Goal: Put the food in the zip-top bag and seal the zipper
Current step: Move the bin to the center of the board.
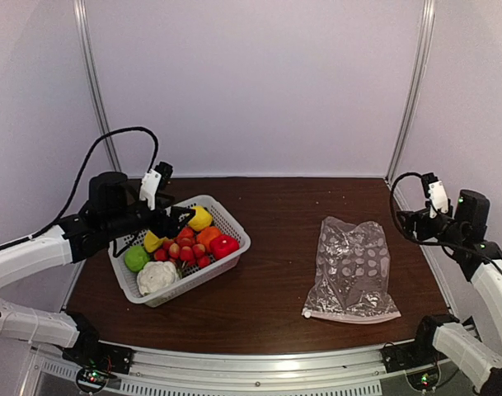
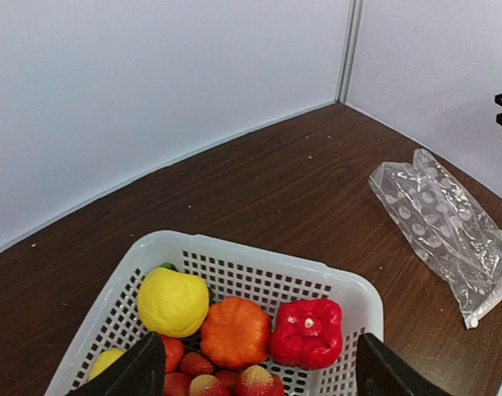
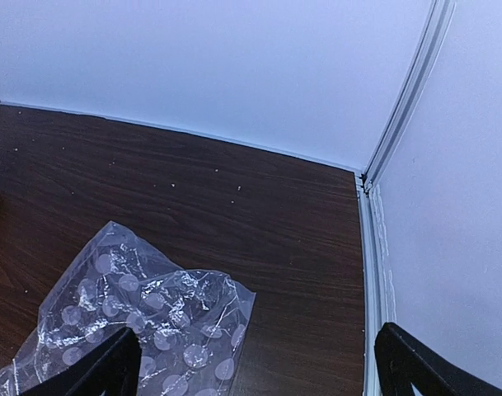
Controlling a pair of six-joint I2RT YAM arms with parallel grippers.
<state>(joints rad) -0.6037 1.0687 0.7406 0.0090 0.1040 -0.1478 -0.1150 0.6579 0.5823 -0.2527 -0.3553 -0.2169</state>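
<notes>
The food lies in a white mesh basket (image 1: 239,233) at the left: a yellow lemon (image 1: 199,218), an orange piece (image 1: 208,237), a red pepper (image 1: 224,246), strawberries (image 1: 185,250), a green lime (image 1: 136,258), a white cauliflower (image 1: 157,277). The clear dotted zip-top bag (image 1: 352,268) lies flat on the table at the right, its zipper (image 1: 354,317) along the near edge. My left gripper (image 1: 180,219) hovers open and empty over the basket; its wrist view shows the lemon (image 2: 172,301), orange piece (image 2: 235,332) and pepper (image 2: 308,332) between the jaws. My right gripper (image 1: 403,221) is open and empty, above and right of the bag (image 3: 135,322).
The brown table (image 1: 275,206) is boxed in by white walls at the back and both sides, with metal posts in the back corners. The basket rim (image 2: 259,260) sits just ahead of my left fingers (image 2: 135,367). The right wall edge (image 3: 368,272) runs close to my right gripper.
</notes>
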